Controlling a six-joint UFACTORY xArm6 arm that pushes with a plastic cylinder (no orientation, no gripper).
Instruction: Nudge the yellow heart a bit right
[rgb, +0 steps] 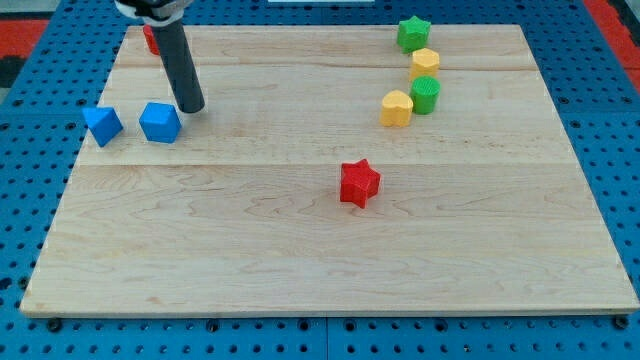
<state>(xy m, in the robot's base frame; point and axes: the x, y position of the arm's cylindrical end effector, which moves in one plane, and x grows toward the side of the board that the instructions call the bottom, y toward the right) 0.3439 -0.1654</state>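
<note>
Wooden board (300, 240) on blue pegboard; my tip (192, 107), a bare rod gripping nothing, sits beside the blue block (160, 122), well apart from the yellow heart (396, 107), so I must approach from its left

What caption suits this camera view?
My tip rests beside the blue blocks, far left of the yellow heart.
</note>
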